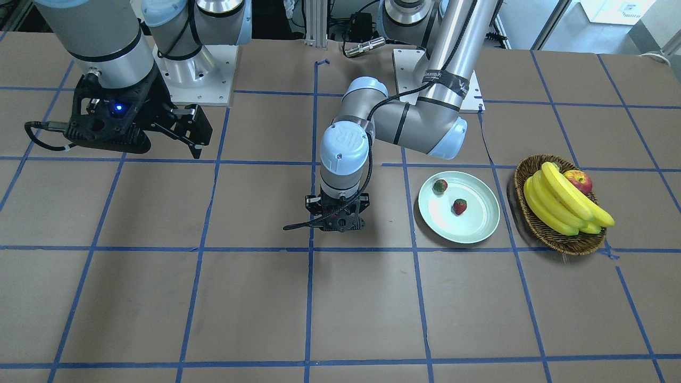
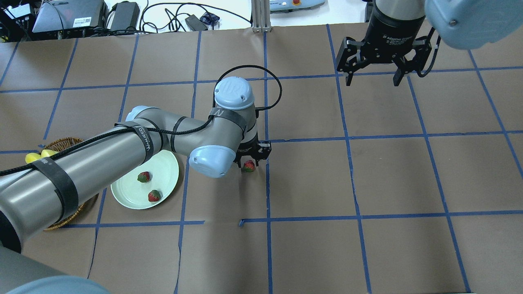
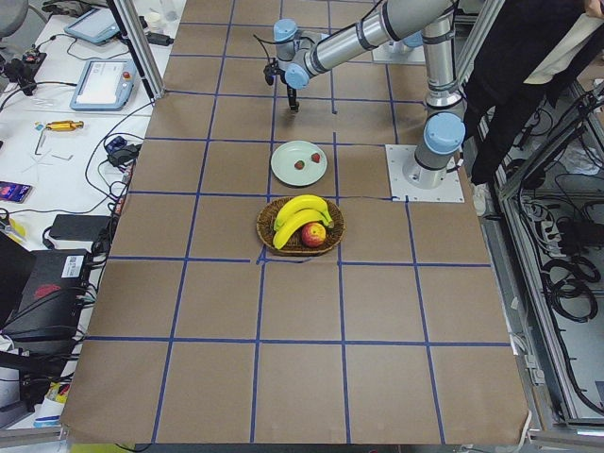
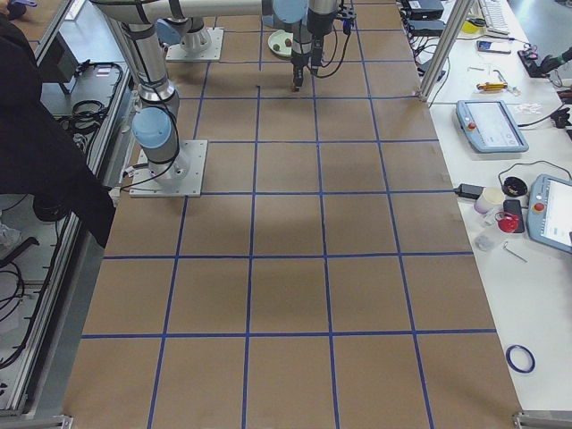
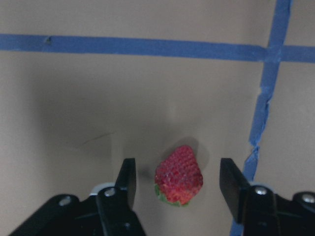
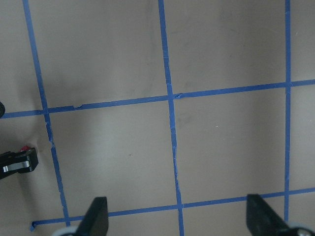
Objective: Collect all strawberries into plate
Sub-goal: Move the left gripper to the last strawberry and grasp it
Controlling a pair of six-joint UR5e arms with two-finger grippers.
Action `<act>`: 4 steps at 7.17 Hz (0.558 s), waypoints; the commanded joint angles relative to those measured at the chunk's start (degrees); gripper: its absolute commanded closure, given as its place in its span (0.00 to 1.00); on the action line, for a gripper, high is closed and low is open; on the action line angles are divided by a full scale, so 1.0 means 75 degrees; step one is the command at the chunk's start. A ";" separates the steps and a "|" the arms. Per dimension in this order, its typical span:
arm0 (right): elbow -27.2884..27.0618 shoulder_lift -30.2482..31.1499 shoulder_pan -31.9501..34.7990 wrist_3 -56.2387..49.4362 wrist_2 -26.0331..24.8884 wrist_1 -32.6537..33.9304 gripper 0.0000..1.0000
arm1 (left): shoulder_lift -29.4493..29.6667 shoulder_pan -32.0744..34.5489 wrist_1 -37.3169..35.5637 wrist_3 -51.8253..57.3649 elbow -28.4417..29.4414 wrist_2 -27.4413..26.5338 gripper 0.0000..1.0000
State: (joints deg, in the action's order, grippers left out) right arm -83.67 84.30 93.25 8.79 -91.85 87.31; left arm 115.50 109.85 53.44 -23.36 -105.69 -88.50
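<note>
Brown paper table (image 1: 159, 298) w/ blue tape grid. Front-facing view: left gripper (image 1: 336, 226) pointing straight down at the table near centre, fingertips hidden behind its own body. Plate (image 1: 481, 229) sits just beside it on the view's right, w/ two strawberries inside: one (image 1: 440, 186) near the rim toward the robot, one (image 1: 459, 206) near the middle. Wicker basket (image 1: 572, 242) w/ bananas (image 1: 558, 202) and an apple (image 1: 578, 180) further right, apart from the plate. Right gripper (image 1: 194, 130) hangs high at upper left, jaws spread, nothing in them.

Overhead view: left arm reaches across from lower left. Third strawberry (image 2: 249, 165) lies on the table under the left gripper (image 2: 250, 160), next to a blue tape line, well outside the plate (image 2: 128, 200). Right gripper (image 2: 372, 77) at upper right, fingers apart, empty.

Exterior left view: plate (image 3: 283, 170) between basket (image 3: 269, 241) and left arm's wrist; two red dots on the plate. Gripper state can't be read here.

Exterior right view: far too small for detail; left arm's tool pointing down at the table's far end.

Left wrist cam: strawberry (image 5: 178, 175) on the paper between the two fingers (image 5: 127, 183), gaps either side, no contact; jaws apart, not gripping.

Right wrist cam: fingertips (image 6: 99, 216) wide apart over bare grid, holding nothing.
</note>
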 commanded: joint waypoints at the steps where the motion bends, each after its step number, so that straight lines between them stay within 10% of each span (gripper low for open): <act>1: 0.0000 0.0010 0.0000 0.0000 -0.0011 0.0007 0.00 | 0.0010 -0.0010 0.0000 0.0032 -0.0006 -0.0012 0.80; 4: 0.0000 0.0010 0.0000 0.0000 -0.0011 0.0007 0.00 | -0.0609 -0.0521 0.0314 0.1039 0.0053 -0.0524 0.80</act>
State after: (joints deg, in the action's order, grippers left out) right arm -83.67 84.37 93.25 8.79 -91.97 87.34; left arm 112.89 108.42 54.28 -18.30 -105.30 -89.99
